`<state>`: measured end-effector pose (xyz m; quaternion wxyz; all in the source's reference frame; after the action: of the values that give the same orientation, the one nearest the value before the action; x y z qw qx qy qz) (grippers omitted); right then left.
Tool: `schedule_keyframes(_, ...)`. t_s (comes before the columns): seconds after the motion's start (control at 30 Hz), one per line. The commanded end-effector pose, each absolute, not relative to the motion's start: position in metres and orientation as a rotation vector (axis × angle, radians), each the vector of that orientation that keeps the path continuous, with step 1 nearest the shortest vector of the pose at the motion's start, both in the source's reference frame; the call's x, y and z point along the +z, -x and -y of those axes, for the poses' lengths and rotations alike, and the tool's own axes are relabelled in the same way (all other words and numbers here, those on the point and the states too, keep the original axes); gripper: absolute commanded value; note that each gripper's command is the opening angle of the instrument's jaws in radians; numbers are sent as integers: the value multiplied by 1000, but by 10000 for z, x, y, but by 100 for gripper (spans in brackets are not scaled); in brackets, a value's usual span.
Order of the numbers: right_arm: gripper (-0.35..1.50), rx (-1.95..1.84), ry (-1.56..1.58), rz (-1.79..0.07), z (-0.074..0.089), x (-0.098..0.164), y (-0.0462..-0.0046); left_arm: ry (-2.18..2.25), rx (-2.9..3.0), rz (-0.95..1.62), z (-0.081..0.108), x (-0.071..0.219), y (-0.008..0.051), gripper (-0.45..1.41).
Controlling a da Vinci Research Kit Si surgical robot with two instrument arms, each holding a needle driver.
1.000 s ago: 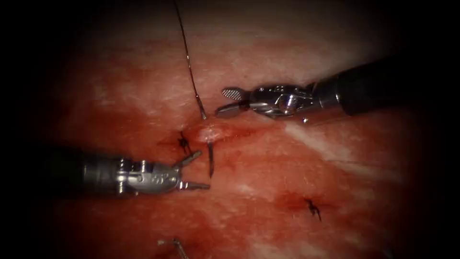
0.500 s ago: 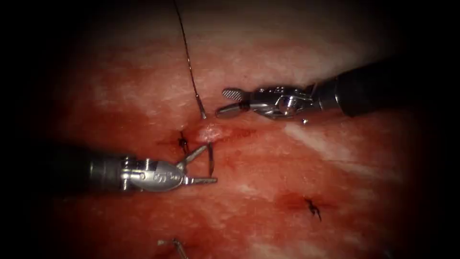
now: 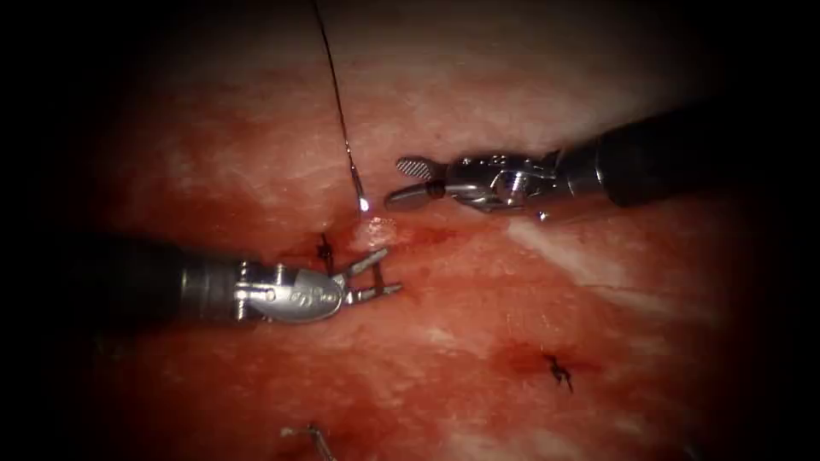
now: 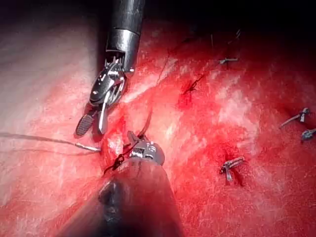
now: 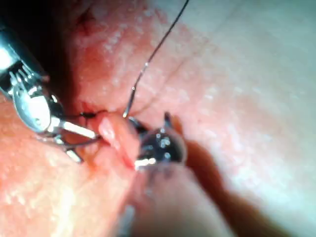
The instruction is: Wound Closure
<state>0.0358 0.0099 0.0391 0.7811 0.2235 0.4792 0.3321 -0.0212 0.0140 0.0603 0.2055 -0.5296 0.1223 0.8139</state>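
Note:
The curved needle sits in the tissue (image 3: 478, 282), passing under a raised pale fold (image 3: 376, 232). Its tail (image 3: 362, 201) sticks out above the fold, and the dark thread (image 3: 335, 94) runs up from it. The needle's tip end (image 3: 377, 275) stands out below the fold. My left tool (image 3: 381, 275) has its jaws open on either side of that tip end, close to it. My right tool (image 3: 408, 182) hovers just right of the tail, jaws open, holding nothing. The left wrist view shows the right tool (image 4: 92, 124) and the needle's tail (image 4: 90, 147). The right wrist view shows the left tool (image 5: 81, 140) at the fold.
A tied stitch (image 3: 325, 251) lies just left of the left tool's jaws. A second tied stitch (image 3: 559, 370) sits lower right, and cut thread ends (image 3: 313, 437) lie near the bottom edge. Red fluid wets the tissue around the fold.
My left tool has moved right and up to the needle's tip end, and its jaws have narrowed around it. The right tool has stayed put with its jaws open.

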Motion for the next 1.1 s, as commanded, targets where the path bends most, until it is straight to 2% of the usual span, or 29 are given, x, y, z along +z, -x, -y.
schedule_keyframes(0.03,106,717,-485,-1034,-94,396,-362,1494,2271,-327,-133,607,213,-45)
schedule_keyframes(0.2,104,718,-484,-1034,-95,396,-362,1564,2156,-152,-128,596,206,-45)
schedule_keyframes(0.43,104,717,-484,-1035,-94,396,-363,1648,1856,407,-118,550,223,-45)
schedule_keyframes(0.47,104,717,-484,-1035,-94,396,-363,1648,1856,407,-118,550,223,-45)
schedule_keyframes(0.6,104,716,-484,-1035,-93,396,-363,1667,1710,695,-120,508,227,-45)
schedule_keyframes(0.73,104,712,-489,-1041,-90,395,-363,1703,1716,726,-119,486,225,-45)
schedule_keyframes(0.97,104,707,-498,-1040,-87,388,-359,1762,2080,342,-114,462,224,-45)
schedule_keyframes(1.0,98,711,-499,-1037,-89,381,-353,1770,2149,245,-116,458,222,-45)
schedule_keyframes(1.1,96,729,-501,-1028,-90,372,-345,1756,2236,108,-120,453,219,-45)
